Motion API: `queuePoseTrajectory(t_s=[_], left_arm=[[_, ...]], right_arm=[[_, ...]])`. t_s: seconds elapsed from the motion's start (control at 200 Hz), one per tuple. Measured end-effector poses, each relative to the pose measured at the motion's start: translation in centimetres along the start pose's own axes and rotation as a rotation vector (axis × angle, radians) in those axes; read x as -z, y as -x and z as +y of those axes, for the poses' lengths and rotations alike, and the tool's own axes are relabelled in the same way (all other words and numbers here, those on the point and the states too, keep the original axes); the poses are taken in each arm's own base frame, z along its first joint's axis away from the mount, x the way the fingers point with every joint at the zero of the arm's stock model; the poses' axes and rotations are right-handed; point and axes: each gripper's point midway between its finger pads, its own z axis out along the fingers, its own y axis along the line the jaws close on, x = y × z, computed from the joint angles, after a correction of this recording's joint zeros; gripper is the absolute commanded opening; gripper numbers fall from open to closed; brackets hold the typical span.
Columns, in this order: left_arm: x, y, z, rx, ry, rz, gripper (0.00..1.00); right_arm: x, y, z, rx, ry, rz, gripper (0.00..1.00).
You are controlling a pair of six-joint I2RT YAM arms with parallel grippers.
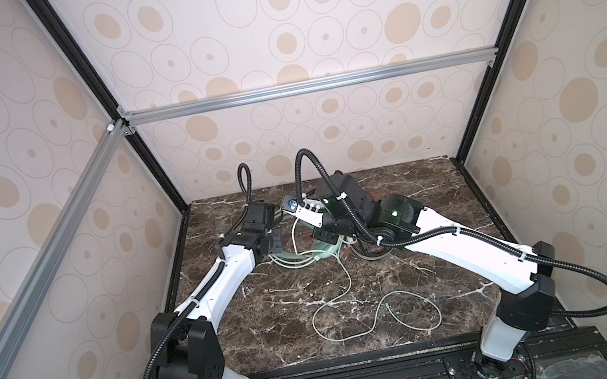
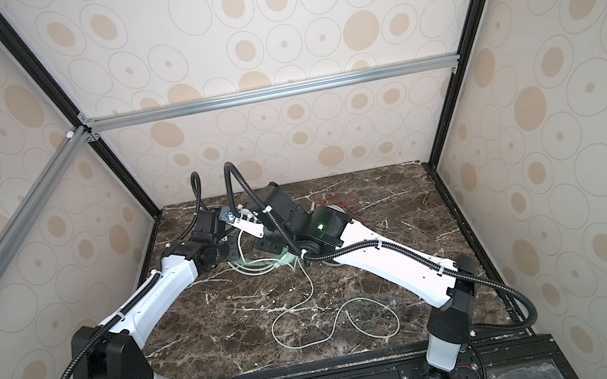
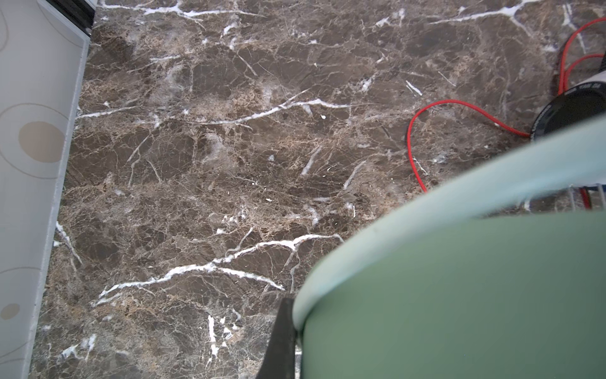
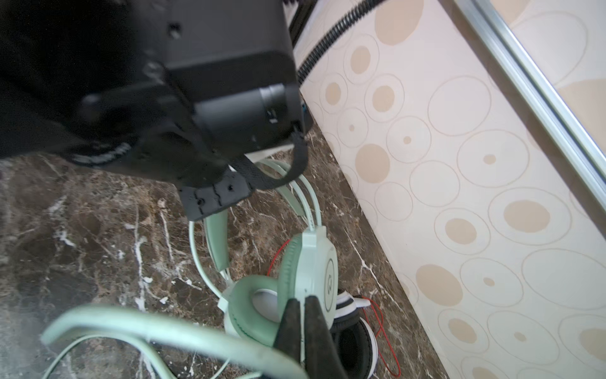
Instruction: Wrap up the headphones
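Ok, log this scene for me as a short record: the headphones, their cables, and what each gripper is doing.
Table: dark marble
Green headphones: mid-table, cable unwrapped
Black-and-white headphones: beside the green pair
Green cable: loose, trailing towards the front
Red cable: loose on the table
Left gripper: shut on green headphones' headband
Right gripper: shut; green cable by its fingers, hold unclear
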Motion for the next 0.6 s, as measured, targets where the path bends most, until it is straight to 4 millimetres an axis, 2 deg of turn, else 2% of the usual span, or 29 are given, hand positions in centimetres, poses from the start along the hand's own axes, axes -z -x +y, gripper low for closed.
queuePoseTrajectory(t_s=[0.16, 0.36, 0.6], left_arm=[[0.0, 0.0, -0.1, 0.000, -0.004, 0.001, 0.00], [0.0, -0.1, -0.1, -0.001, -0.007, 0.004, 0.00], [-0.2, -0.5, -0.1, -0.009, -0.005, 0.012, 0.00]], right_arm=[[1.5, 1.9, -1.0, -0.027, -0.018, -0.070, 0.00], [1.1, 4.0, -2.6, -0.057, -0.060, -0.091, 0.00], [0.5, 4.1, -0.5, -0.049, 0.027, -0.089, 0.00]])
